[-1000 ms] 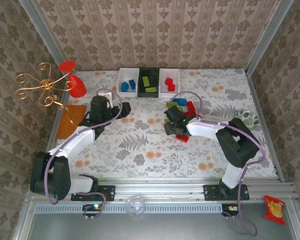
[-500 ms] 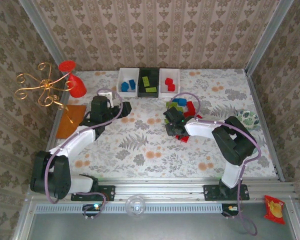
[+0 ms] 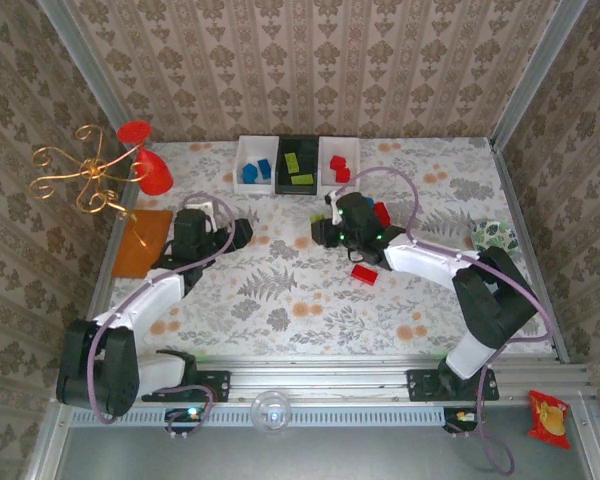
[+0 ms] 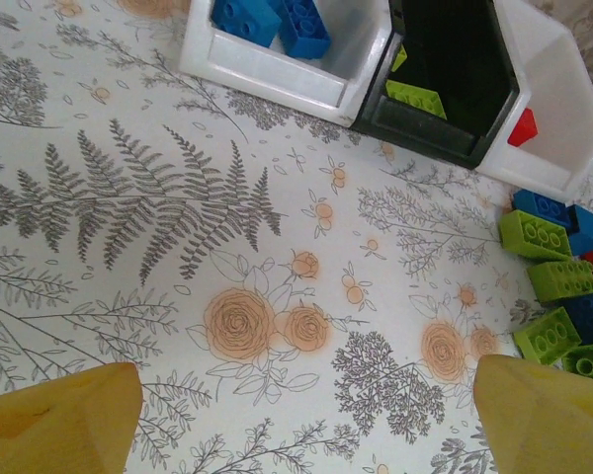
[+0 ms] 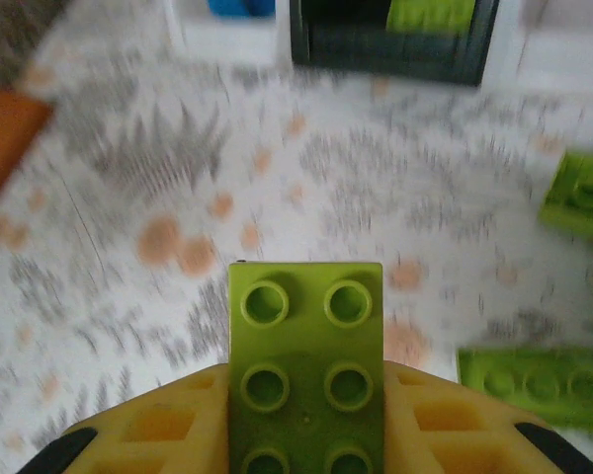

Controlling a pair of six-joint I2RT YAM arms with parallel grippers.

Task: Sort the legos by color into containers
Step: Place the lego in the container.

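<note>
**Right gripper carrying a green brick; left gripper empty**

The yellow fingers [image 5: 168, 420] of the right gripper [image 5: 306, 380] are clamped on the long sides of a lime green rectangular plastic brick [image 5: 305, 311], whose free end points to 12 o'clock. The brick is judged light, rigid and smooth-walled, and its flat side faces offer the surest hold. The black rectangular bin [image 5: 395, 44] lies at 1 o'clock and apparently holds green pieces, though the view is blurred. The left gripper [image 4: 303, 395] stands wide apart and empty, with loose bricks [image 4: 549, 286] at 2 o'clock.
</note>
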